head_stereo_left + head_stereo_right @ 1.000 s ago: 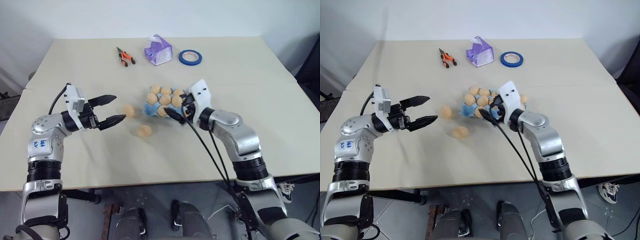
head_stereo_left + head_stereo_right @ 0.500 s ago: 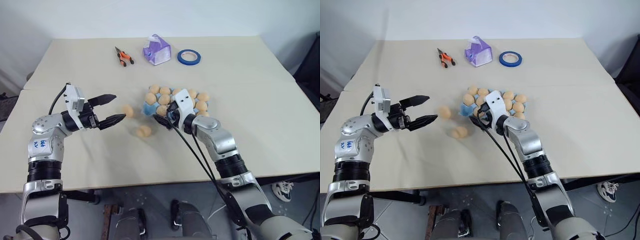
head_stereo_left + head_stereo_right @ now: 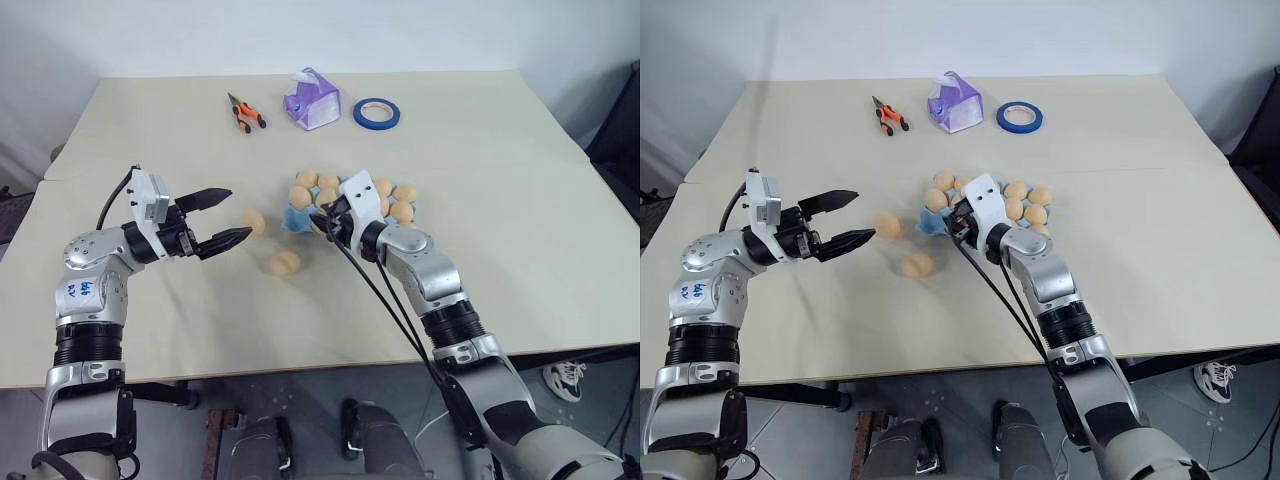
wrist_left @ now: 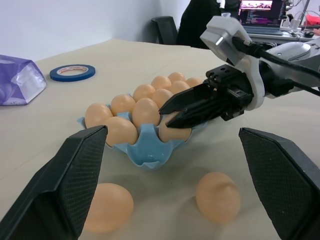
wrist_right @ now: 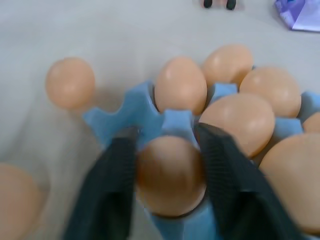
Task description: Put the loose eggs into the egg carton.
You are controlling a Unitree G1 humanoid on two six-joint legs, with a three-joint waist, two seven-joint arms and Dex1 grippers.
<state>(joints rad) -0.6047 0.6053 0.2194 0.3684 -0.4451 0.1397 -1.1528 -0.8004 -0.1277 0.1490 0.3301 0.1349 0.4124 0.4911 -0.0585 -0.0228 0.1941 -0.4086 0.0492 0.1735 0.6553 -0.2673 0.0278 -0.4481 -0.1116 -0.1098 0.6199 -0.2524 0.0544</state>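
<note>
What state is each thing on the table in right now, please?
Egg carton: lidless, nearly full.
Two loose eggs: lying on the table beside the carton.
Right end effector: shut on an egg at the carton's near corner.
Left end effector: open, empty.
Pliers: lying closed.

The egg carton (image 3: 297, 216) lies near the middle of the table (image 3: 520, 250), with many eggs in its cups. The right gripper (image 5: 167, 172) is at the carton's near left corner, and one egg (image 5: 170, 172) sits between its fingers, in the cup just right of the empty corner cup. Two loose eggs lie on the table left of the carton: one (image 3: 254, 222) just beside it, the other (image 3: 286, 263) nearer to the robot. The left gripper (image 3: 228, 217) is left of these two eggs, apart from them. Behind the carton, at the far edge, lie from left to right the pliers (image 3: 246, 111), the tissue pack (image 3: 312, 99) and the tape roll (image 3: 377, 112).
</note>
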